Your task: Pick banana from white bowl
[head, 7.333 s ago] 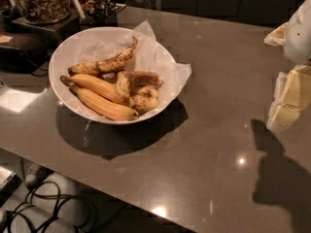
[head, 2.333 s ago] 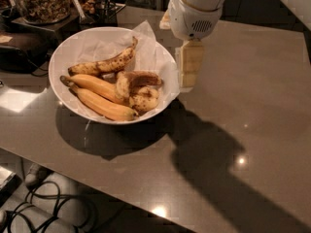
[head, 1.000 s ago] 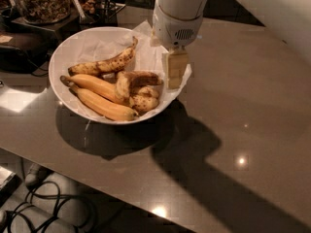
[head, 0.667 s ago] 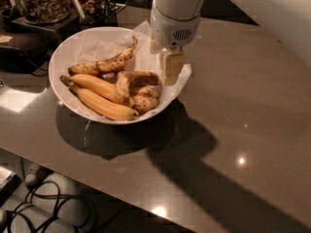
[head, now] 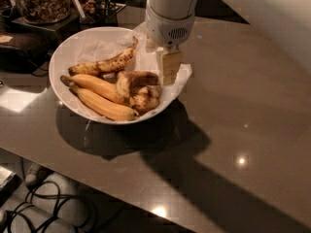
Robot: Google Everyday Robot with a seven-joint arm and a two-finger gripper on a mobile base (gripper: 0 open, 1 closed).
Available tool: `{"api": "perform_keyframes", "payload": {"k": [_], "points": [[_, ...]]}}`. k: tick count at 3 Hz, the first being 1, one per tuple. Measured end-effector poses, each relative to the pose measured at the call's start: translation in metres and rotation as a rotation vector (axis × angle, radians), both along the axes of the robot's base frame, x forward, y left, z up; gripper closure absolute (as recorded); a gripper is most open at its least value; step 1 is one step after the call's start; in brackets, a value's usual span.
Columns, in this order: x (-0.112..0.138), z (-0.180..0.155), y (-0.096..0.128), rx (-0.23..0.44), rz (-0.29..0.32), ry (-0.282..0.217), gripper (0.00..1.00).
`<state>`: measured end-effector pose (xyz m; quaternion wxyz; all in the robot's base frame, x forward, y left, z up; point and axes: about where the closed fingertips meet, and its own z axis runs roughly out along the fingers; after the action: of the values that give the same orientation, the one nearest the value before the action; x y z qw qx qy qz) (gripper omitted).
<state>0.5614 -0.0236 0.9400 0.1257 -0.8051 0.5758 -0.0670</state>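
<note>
The white bowl (head: 68, 47), lined with crinkled white paper, sits on the counter at the left. It holds several bananas: a spotted one (head: 104, 63) at the back, two yellow ones (head: 99, 102) at the front, and browned pieces (head: 138, 89) at the right. My gripper (head: 168, 66) hangs from the white arm over the bowl's right rim, just right of the browned pieces and above the paper. It holds nothing that I can see.
The grey counter (head: 233, 125) runs to the right and front. Glass jars of snacks (head: 41, 1) and a dark tray stand behind the bowl at the back left. Cables (head: 43, 208) lie on the floor beyond the counter's front edge.
My arm has swung in from the far right and moved left over the bowl's right rim. In the last second it crept slightly further left. The bananas have not moved.
</note>
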Motion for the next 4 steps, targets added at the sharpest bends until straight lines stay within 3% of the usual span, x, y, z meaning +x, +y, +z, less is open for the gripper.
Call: {"api": "perform_keyframes", "payload": {"k": [4], "points": [[-0.001, -0.006, 0.030, 0.005, 0.098, 0.018, 0.37]]}}
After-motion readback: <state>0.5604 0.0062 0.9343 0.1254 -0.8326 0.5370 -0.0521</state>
